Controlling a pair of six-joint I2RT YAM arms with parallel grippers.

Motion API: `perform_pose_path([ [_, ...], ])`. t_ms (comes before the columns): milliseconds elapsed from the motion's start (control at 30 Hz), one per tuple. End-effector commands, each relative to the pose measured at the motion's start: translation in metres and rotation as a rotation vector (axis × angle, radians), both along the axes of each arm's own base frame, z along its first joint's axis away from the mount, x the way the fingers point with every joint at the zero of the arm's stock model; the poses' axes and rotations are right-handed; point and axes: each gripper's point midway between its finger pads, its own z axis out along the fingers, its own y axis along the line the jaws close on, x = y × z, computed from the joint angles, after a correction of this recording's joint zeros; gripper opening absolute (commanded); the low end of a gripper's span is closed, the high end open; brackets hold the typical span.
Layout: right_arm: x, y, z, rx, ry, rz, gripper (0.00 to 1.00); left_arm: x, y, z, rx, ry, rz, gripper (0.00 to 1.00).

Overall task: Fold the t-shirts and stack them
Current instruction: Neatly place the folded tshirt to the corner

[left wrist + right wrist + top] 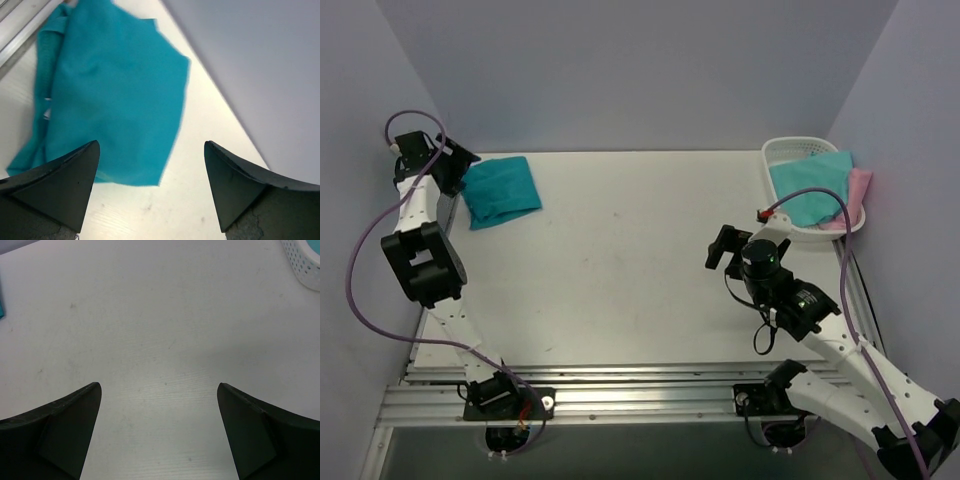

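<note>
Jaws on left gripper (150, 150) and right gripper (157, 387) are standing apart; the teal t-shirt (501, 191) is lying folded at ten o'clock. Lifting the aqua t-shirt (815, 170) from the two-o'clock basket (767, 160) is likely risking dragging the pink t-shirt (861, 188) along.

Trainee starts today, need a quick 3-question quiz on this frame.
1. True or false: the teal tee lies in the basket.
2. The left hand and right hand are: A. open and empty; B. shut on cloth.
3. Fill in: the basket holds a pink tee and an ___ tee.
Key: 1 false; 2 A; 3 aqua.
</note>
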Motion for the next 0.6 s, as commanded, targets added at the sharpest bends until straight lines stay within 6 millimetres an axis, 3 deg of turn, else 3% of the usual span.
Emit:
perform_pose_path([
  [0, 0.002, 0.005, 0.0, 0.012, -0.012, 0.007, 0.96, -0.011, -0.023, 0.172, 0.139, -0.344, -0.019, 0.94],
  [67, 0.001, 0.006, 0.001, 0.019, -0.014, 0.011, 0.96, -0.016, -0.041, 0.169, 0.16, -0.315, -0.019, 0.94],
  [100, 0.001, 0.006, 0.003, 0.023, -0.018, 0.012, 0.96, -0.021, -0.05, 0.176, 0.169, -0.324, -0.022, 0.94],
  [133, 0.0, 0.006, 0.002, 0.022, -0.018, 0.012, 0.96, -0.021, -0.07, 0.174, 0.162, -0.325, -0.055, 0.94],
  [167, -0.001, 0.005, 0.002, 0.021, -0.02, 0.008, 0.96, -0.024, -0.084, 0.155, 0.133, -0.293, -0.072, 0.94],
  [200, -0.001, 0.003, 0.003, 0.021, -0.027, 0.004, 0.96, -0.026, -0.098, 0.159, 0.129, -0.315, -0.093, 0.95],
  [233, -0.001, 0.001, 0.003, 0.016, -0.03, -0.002, 0.96, -0.026, -0.135, 0.154, 0.12, -0.315, -0.157, 0.95],
  [333, 0.002, -0.002, 0.004, 0.003, -0.032, -0.027, 0.97, -0.033, -0.198, 0.132, 0.133, -0.283, -0.261, 0.95],
  [367, 0.004, -0.001, 0.005, 0.004, -0.033, -0.032, 0.97, -0.042, -0.259, 0.127, 0.124, -0.286, -0.381, 0.95],
  [433, 0.01, -0.001, 0.009, 0.005, -0.031, -0.058, 0.98, -0.052, -0.31, 0.109, 0.122, -0.274, -0.492, 0.95],
  [467, 0.013, 0.0, 0.01, 0.008, -0.034, -0.068, 0.98, -0.068, -0.353, 0.101, 0.128, -0.268, -0.58, 0.95],
  [533, 0.025, 0.002, 0.014, 0.016, -0.036, -0.095, 1.0, -0.084, -0.388, 0.079, 0.141, -0.251, -0.667, 0.95],
  [567, 0.033, 0.003, 0.007, 0.001, -0.012, -0.111, 1.0, -0.099, -0.414, 0.071, 0.151, -0.251, -0.727, 0.95],
])
